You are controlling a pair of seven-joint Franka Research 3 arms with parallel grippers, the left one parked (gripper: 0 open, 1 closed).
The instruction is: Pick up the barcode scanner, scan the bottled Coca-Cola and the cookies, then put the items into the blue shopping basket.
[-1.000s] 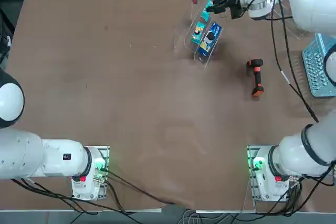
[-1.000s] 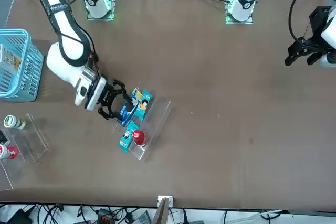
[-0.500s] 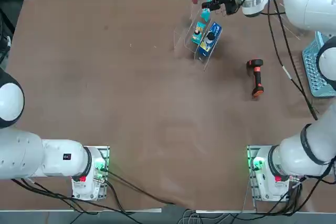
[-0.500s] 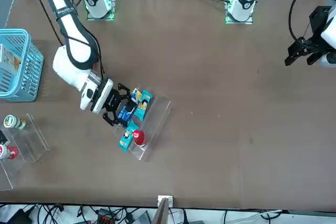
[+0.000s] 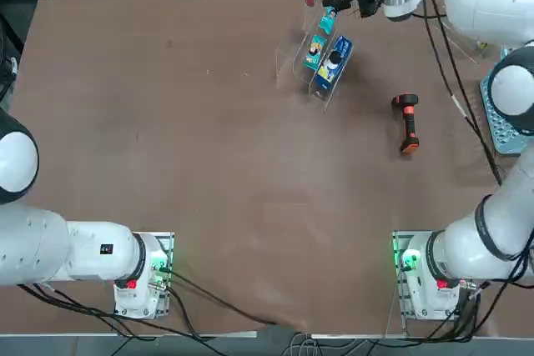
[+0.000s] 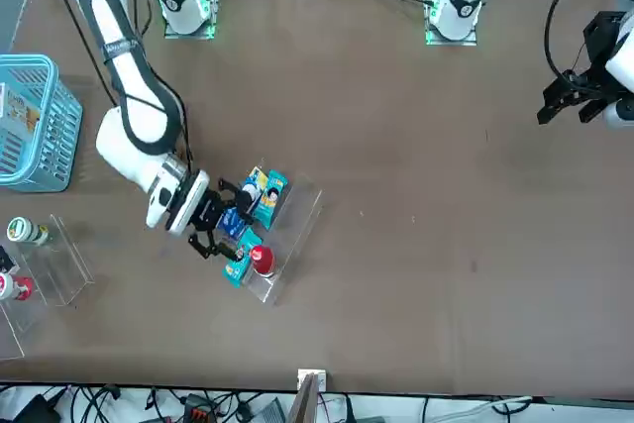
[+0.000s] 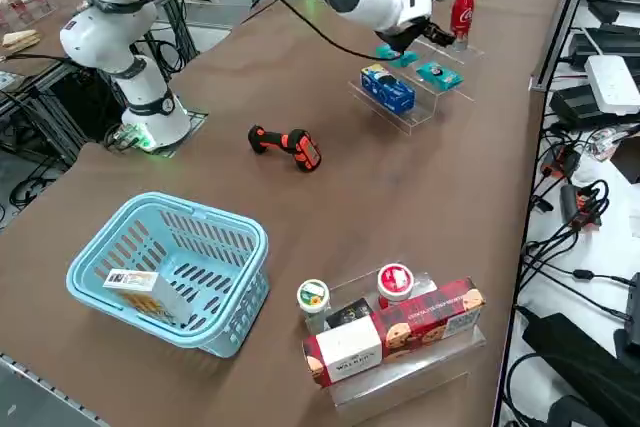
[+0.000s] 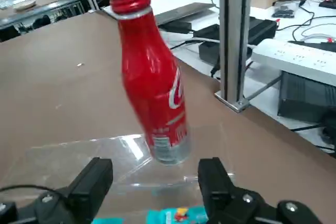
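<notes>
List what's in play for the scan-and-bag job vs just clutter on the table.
Job:
- barcode scanner, lying on the table
- Coca-Cola bottle, upright on the clear rack
- cookies box, already in the blue basket
- right tool, open, short of the bottle

Clutter:
- teal packets
- dark blue packet
- red box
- two cups

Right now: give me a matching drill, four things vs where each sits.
Things:
1. Coca-Cola bottle
2. barcode scanner
3. cookies box
4. right pincer

Places or states:
A. lying on the bare table
B. inside the blue shopping basket
C. standing upright on the clear stand
D. open, facing the bottle, not touching it

Pairs: 1-C, 2-A, 3-B, 4-D
</notes>
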